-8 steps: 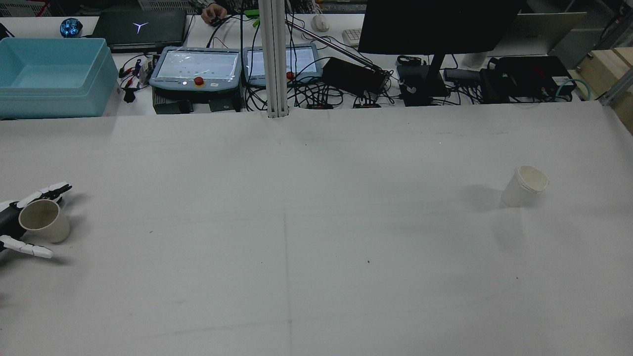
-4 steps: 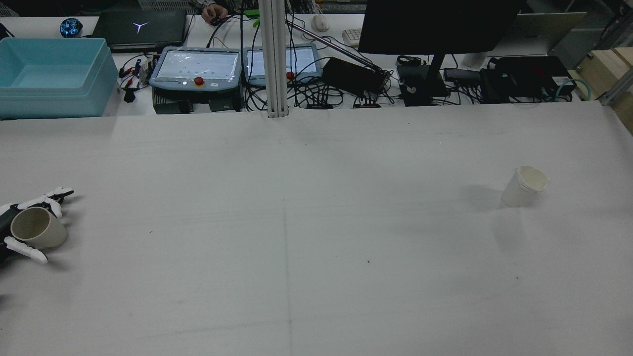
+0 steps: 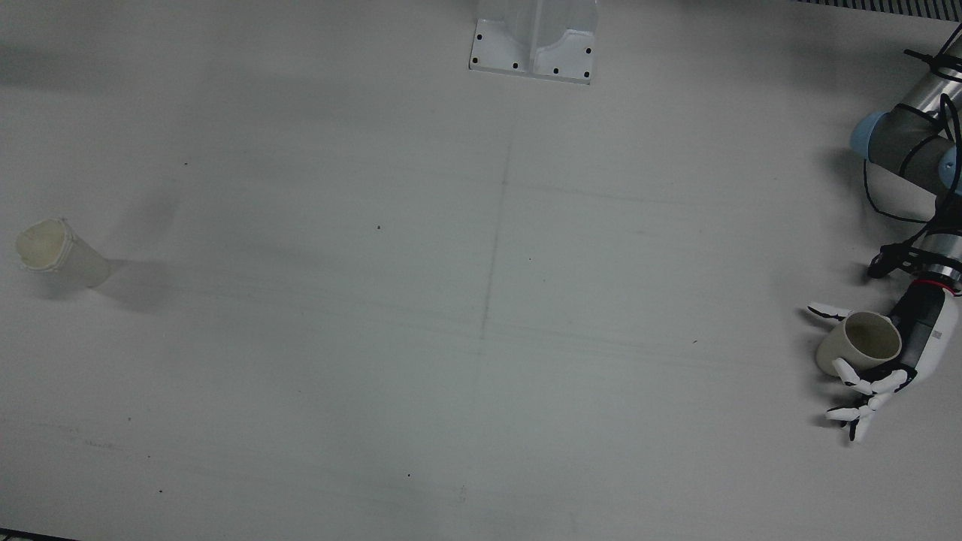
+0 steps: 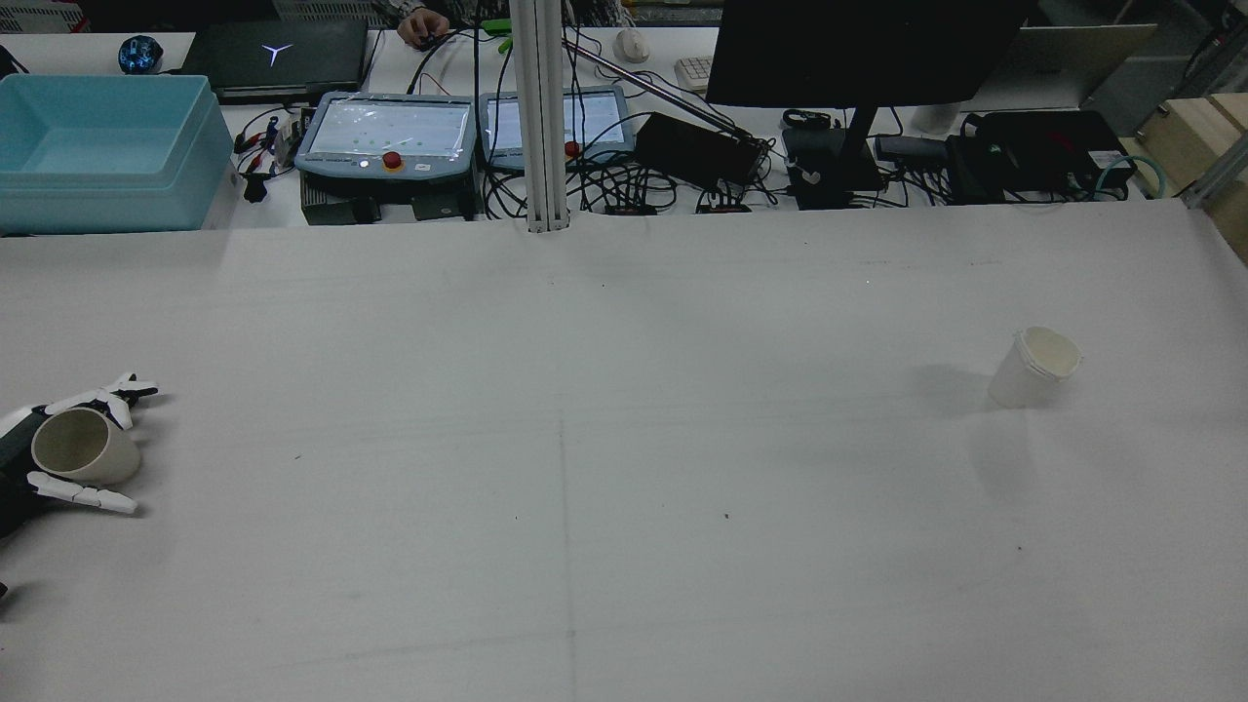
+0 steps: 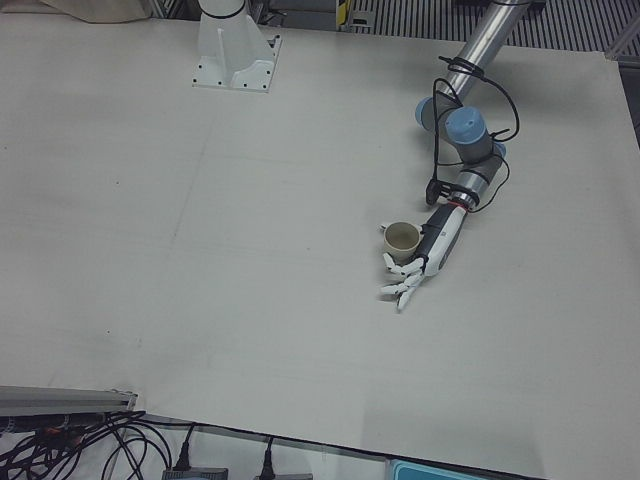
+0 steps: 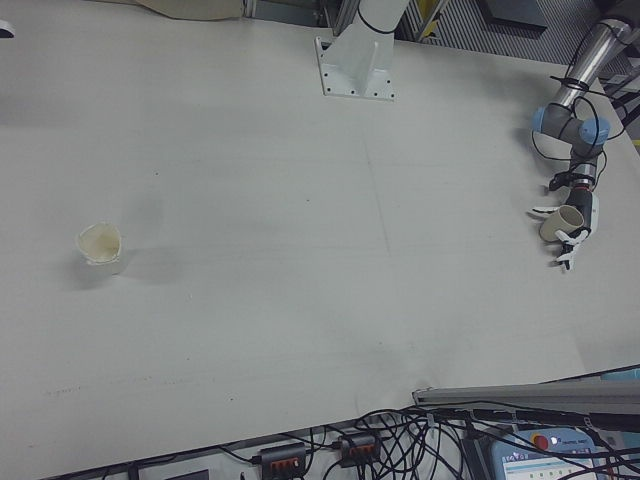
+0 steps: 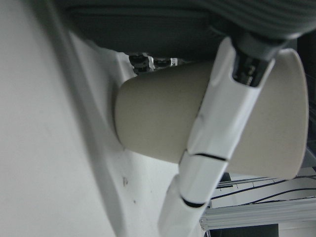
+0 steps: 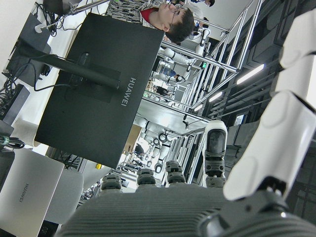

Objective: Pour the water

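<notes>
Beige cup [image 3: 859,345] upright in left robot hand [image 3: 894,359].

arm [image 5: 470,60]: silver tube, pale blue joint caps, black cable looped along it
wrist: black, thin red ring
left hand [image 3: 894,353]: white shell, black back
fingers [image 3: 857,376]: white segments, black tips
pedestal [image 3: 533,37]: white, black screws

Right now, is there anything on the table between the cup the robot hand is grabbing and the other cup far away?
No, nothing visible. The left hand has the beige cup at one side, the white cup stands at the other, and the table between them is bare.
</notes>
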